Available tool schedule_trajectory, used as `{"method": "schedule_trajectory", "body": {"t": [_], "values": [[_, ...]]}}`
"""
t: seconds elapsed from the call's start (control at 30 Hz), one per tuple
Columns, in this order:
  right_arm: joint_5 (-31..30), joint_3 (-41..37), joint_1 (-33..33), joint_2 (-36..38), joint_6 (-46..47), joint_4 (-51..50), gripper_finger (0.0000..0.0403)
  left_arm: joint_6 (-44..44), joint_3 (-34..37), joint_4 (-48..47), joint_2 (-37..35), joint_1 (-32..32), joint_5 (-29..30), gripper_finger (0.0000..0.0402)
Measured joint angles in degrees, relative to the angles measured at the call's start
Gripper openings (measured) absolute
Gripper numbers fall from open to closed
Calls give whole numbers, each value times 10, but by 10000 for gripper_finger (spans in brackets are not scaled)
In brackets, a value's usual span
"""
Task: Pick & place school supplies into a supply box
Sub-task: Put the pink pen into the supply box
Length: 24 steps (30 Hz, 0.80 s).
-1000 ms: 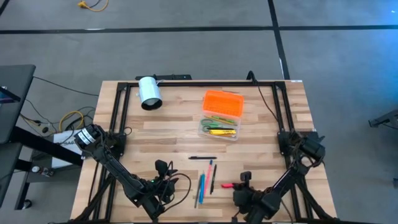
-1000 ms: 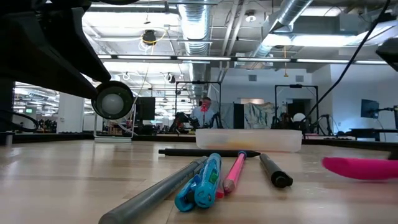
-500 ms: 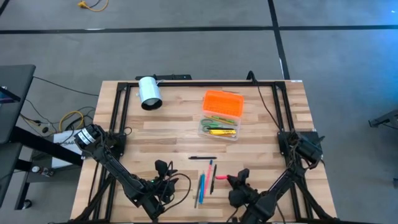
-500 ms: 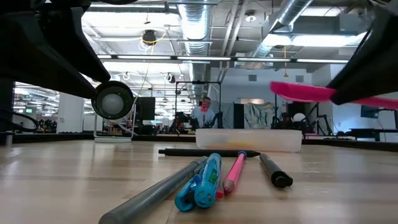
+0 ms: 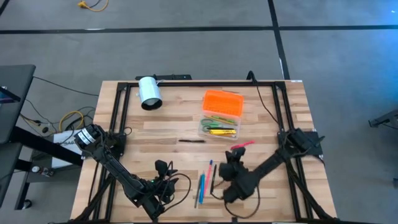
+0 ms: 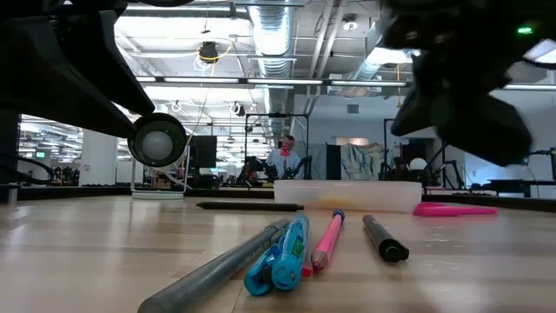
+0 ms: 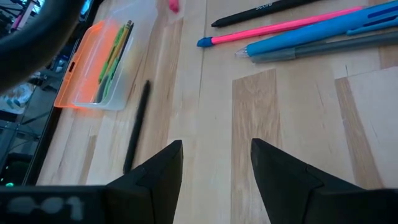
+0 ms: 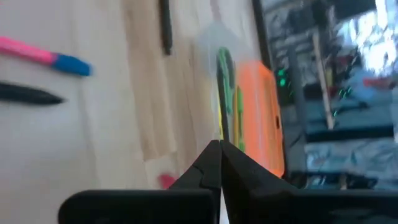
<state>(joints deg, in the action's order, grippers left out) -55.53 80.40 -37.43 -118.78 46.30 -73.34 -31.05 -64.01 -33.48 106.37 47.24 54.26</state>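
Desk of pale wood planks carries everything, framed by black rails. Two dark arms reach in from the left and right sides. The right gripper hangs over the middle of the desk, its fingers pressed together with nothing visibly between them; a pink pen lies on the wood just beyond those fingertips, between them and the supply box. The box sits farther out past the right fingers, its clear tray open toward the arms with yellow and green supplies inside and its bright orange lid lying beyond the tray. The left gripper waits low near the front edge, its fingers spread apart and holding nothing. A white cylinder is held up on a stand at the far edge, well away from both grippers. Ahead of the left fingers a black pen lies alone, crosswise, about halfway to the box. Between the two grippers lies a loose cluster of pens close together and roughly parallel: a grey one, a blue one, a pink pencil with a blue tip and a black marker nearest the right fingers. In the low view a person stands far back in the room beyond the desk.
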Motion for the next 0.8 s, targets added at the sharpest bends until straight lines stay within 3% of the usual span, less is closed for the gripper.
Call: {"method": "schedule_trajectory", "body": {"t": [0.17, 0.4, 0.5, 0.63, 0.8], "values": [[76, -1, 23, 35, -27, 15, 3, 0, 0, 0, 0, 0, -6, 180], [196, -57, 0, 132, -47, 50, 1, -5, 0, 0, 0, 2, -17, 180], [239, -121, -18, 198, -41, 96, 1, -6, 0, 4, 0, 2, -19, 180], [250, -243, -37, 294, -14, 182, 0, 6, 0, 17, 0, 2, -15, 180], [260, -417, -20, 412, -25, 373, 0, 33, 0, 33, 0, -6, -10, 180]]}}
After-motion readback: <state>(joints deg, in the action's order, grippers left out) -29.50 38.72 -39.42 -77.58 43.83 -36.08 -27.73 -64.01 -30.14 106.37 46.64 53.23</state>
